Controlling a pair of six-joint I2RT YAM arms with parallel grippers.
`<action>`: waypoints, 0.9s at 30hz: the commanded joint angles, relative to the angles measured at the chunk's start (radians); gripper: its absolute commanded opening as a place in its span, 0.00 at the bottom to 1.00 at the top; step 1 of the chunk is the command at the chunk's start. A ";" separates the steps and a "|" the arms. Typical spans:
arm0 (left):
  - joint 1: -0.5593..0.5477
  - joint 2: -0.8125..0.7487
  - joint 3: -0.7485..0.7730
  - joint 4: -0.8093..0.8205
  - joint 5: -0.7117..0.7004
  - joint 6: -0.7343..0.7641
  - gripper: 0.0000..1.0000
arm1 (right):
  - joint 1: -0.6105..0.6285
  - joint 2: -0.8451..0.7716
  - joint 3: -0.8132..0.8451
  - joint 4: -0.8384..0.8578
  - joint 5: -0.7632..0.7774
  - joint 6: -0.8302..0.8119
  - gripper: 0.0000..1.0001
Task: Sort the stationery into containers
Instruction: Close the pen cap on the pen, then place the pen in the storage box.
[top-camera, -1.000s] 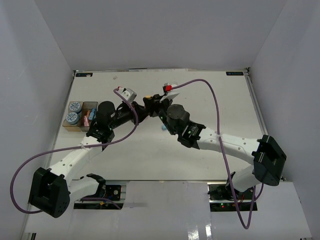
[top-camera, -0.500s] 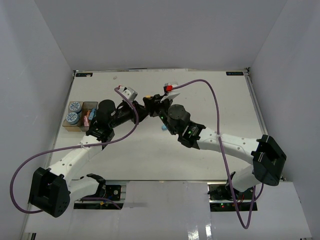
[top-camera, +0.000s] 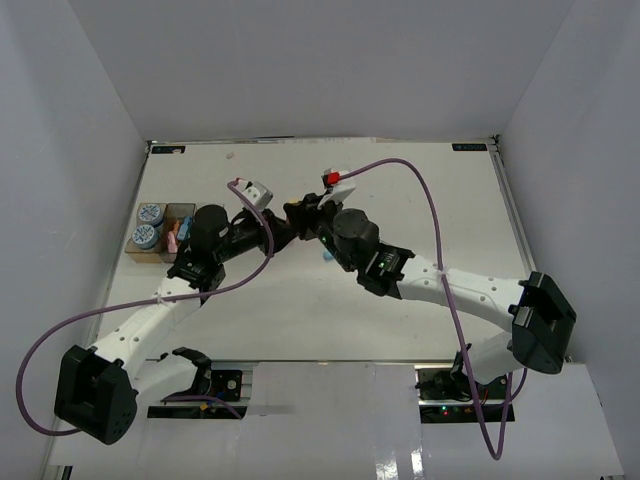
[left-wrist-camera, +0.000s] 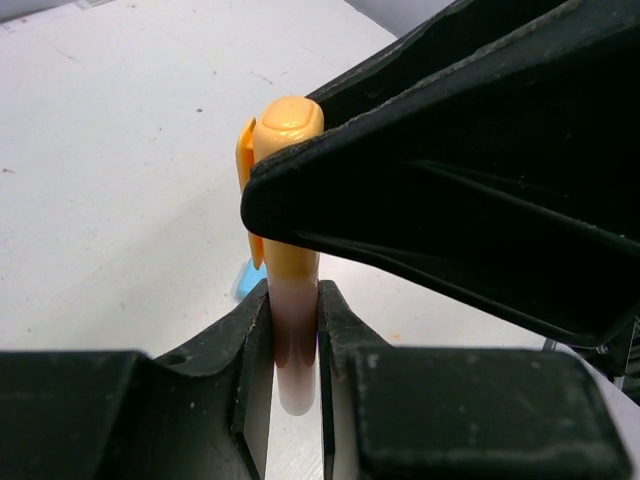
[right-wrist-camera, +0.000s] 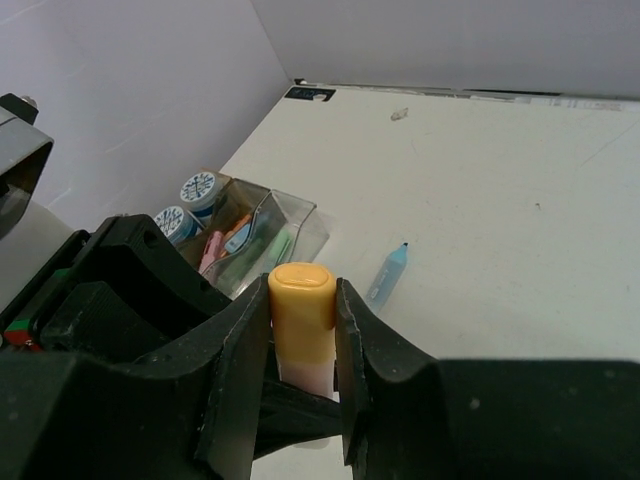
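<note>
An orange-capped highlighter with a pale pink body (left-wrist-camera: 288, 130) is held in the air between both grippers. My left gripper (left-wrist-camera: 293, 300) is shut on its pale body. My right gripper (right-wrist-camera: 302, 318) is shut on its orange cap (right-wrist-camera: 302, 300). The two grippers meet over the table's middle, left (top-camera: 279, 231) and right (top-camera: 304, 213). A blue pen (right-wrist-camera: 386, 275) lies loose on the table below them (top-camera: 327, 255). Two blue-and-white rolls (top-camera: 147, 224) sit in the tan bin (top-camera: 134, 248). Pink, orange and green pieces lie in the clear bins (right-wrist-camera: 290, 225).
The bins stand in a row near the table's left edge (top-camera: 180, 240). White walls close in the table on three sides. Purple cables loop from both arms over the table (top-camera: 430, 200).
Both grippers, joined on the highlighter, have shifted slightly left and the left arm has turned a little. The blue pen and the bins have not moved.
</note>
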 joint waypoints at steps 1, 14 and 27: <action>0.019 -0.103 0.034 0.265 -0.058 0.021 0.11 | 0.070 0.071 -0.049 -0.384 -0.162 0.025 0.34; 0.019 -0.110 -0.067 0.049 -0.142 -0.001 0.11 | -0.035 -0.142 0.002 -0.400 -0.118 -0.019 0.76; 0.126 0.019 0.115 -0.385 -0.512 0.107 0.10 | -0.137 -0.429 -0.229 -0.489 -0.078 -0.124 0.90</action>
